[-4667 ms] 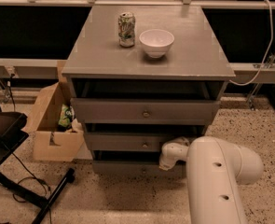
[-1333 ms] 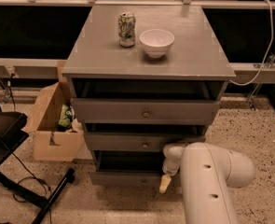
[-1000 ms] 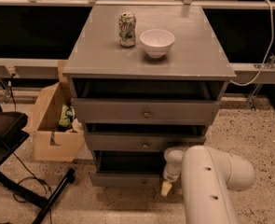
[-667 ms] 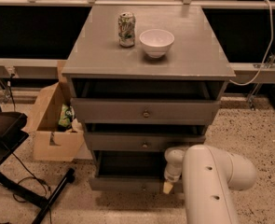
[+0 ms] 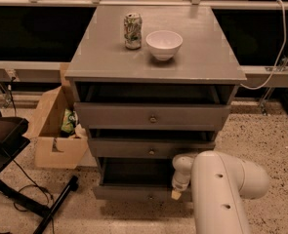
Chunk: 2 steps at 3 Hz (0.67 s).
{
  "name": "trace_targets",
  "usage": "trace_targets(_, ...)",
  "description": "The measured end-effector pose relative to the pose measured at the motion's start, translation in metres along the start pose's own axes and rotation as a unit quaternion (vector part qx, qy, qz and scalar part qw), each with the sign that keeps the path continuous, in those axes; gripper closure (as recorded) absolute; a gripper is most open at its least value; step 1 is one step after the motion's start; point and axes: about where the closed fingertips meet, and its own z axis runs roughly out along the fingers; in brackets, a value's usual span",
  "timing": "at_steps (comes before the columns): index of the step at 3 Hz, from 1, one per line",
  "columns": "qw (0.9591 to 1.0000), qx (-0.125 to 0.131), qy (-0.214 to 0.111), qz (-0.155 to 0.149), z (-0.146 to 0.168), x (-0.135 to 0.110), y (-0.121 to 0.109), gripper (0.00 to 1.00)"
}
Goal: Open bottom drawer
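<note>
My white arm (image 5: pixel 221 194) fills the near corner, and at its end my claw (image 5: pixel 175 194) hangs against the right end of the bottom drawer (image 5: pixel 129 193), at the front's top edge. I cannot tell whether the claw is wide or narrow.

The drawer is the lowest of three in the grey chest (image 5: pixel 153 65). Its front stands out a little, with a dark opening showing above and behind it. I judge it stiff, fairly light wood that wants to slide straight, so a pull from one end may rack it in its runners. The small round knob (image 5: pixel 150 197) at mid-front is the truest hold, though smooth and easy to slip off; the top lip is the surer one.

Above sit the middle drawer (image 5: pixel 151 148) and the top drawer (image 5: pixel 152 116). Farthest, on the chest top, a can (image 5: pixel 132 30) stands just beside a white bowl (image 5: pixel 164 44).
</note>
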Motion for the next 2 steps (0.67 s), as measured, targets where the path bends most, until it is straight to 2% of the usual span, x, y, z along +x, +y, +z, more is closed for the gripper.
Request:
trace_targets(1,1.0,-0.002,0.001,0.0,0.0019,0.0007,0.0017,0.4)
trace_targets(2,1.0,-0.002,0.001,0.0,0.0019,0.0009,0.0025,0.09)
